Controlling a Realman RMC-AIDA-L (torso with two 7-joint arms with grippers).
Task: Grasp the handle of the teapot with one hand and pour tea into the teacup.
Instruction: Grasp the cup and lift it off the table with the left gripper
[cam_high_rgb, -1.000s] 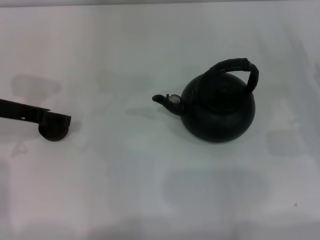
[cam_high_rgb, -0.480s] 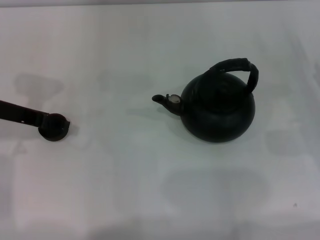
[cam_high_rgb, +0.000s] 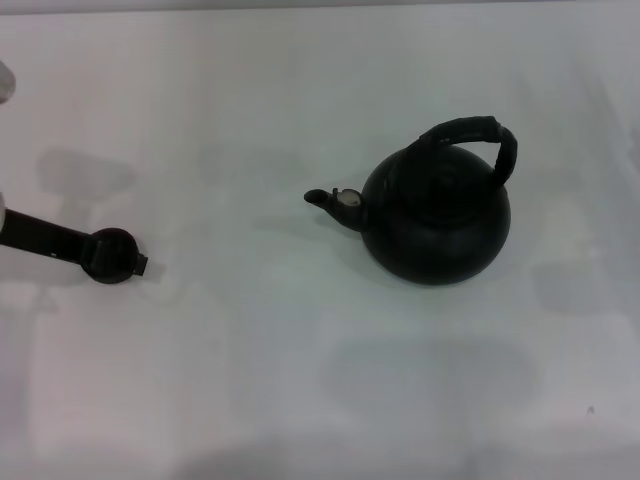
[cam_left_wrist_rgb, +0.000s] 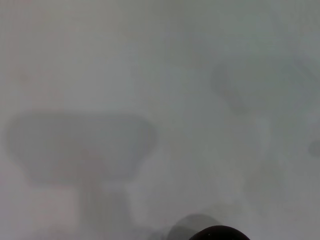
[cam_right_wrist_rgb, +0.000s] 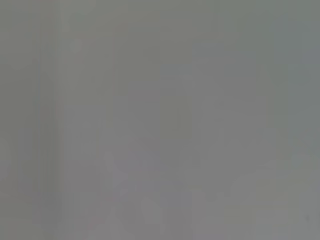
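Left pincer (cam_high_rgb: 80, 244) reached in from the left edge of the table (cam_high_rgb: 250, 380) as a thin dark bar, low over the surface. Its end met the teacup (cam_high_rgb: 112, 256). Whether it was clenched on the cup or released could not be told from the head view: bar and cup merged into one dark shape. A small dark tab (cam_high_rgb: 143, 265) stuck out from the cup's side facing the teapot; which part it belonged to could not be told.

Teacup: near the left edge, about midway between the far and near edges, upright on the table. Inside not visible.

Teapot (cam_high_rgb: 436, 215): right of the table's centre, upright, well apart from the cup. Spout (cam_high_rgb: 330, 200) pointed toward the left edge, on the side facing the cup. Handle (cam_high_rgb: 470, 130) arched over the top, leaning toward the far right corner, with nothing touching it.

Left wrist view: bare table with soft shadows, and a dark rounded shape (cam_left_wrist_rgb: 220, 234) cut off at the picture's border, not identifiable.

Right wrist view: plain grey surface only. Right pincer did not appear in any view.
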